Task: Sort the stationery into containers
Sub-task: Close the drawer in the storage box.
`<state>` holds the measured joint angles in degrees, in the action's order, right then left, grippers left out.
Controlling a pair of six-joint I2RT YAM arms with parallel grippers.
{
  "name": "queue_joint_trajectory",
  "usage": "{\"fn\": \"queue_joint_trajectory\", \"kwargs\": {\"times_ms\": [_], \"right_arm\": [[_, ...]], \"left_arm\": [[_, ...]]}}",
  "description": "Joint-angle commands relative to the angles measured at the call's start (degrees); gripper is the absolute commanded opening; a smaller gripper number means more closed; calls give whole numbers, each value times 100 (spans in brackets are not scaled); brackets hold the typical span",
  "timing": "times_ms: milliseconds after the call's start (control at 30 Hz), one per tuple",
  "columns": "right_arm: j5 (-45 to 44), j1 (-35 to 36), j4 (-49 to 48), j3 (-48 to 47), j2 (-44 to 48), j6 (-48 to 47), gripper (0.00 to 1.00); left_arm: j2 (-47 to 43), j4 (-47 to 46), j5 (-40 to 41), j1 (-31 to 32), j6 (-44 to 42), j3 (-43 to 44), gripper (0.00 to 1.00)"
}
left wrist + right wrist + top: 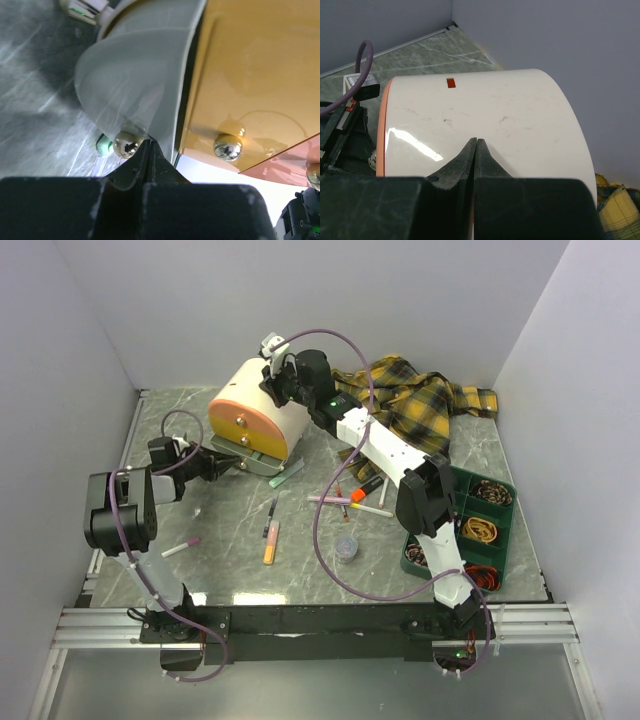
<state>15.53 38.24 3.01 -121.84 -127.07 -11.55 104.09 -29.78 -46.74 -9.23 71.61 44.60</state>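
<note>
The cream drum-shaped drawer box [250, 418] has an orange front, and its lowest drawer [243, 457] is slid out. My left gripper [226, 462] is shut, its tips [150, 143] right beside the drawer's shiny knob [126, 144]; nothing is between the jaws. My right gripper [272, 380] is shut too, its tips [476, 140] against the drum's cream top [485, 110]. Loose on the table lie a pink-capped marker [180, 548], an orange highlighter [271, 543], a black pen [271, 515], a grey pot [346, 547] and several pens [345, 500]. The dark green tray [505, 502] stands at the right.
A yellow-and-black plaid shirt [425, 400] lies at the back right, under my right arm. The tray's compartments hold coiled rubber bands [479, 530]. A pale green marker [288, 475] lies just in front of the slid-out drawer. White walls close in the table on three sides.
</note>
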Motion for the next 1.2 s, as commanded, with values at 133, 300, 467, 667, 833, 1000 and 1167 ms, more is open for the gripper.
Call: {"fn": "queue_joint_trajectory", "kwargs": {"times_ms": [133, 300, 467, 667, 833, 1000, 1167], "right_arm": [[20, 35, 218, -173, -275, 74, 0], [12, 35, 209, -165, -266, 57, 0], [20, 43, 218, -164, -266, 56, 0], [-6, 43, 218, -138, -231, 21, 0], [-24, 35, 209, -112, -169, -14, 0], [-15, 35, 209, -173, -213, -14, 0], [-24, 43, 201, -138, -205, -5, 0]], "left_arm": [[216, -414, -46, 124, 37, 409, 1], [453, -362, -81, 132, -7, 769, 1], [586, -397, -72, 176, 28, 936, 1], [490, -161, -185, 185, 28, 954, 1], [-292, 736, -695, -52, -262, 700, 48], [-504, 623, -1108, -70, -289, 603, 56], [-302, -54, -1092, -26, 177, 637, 50]]}}
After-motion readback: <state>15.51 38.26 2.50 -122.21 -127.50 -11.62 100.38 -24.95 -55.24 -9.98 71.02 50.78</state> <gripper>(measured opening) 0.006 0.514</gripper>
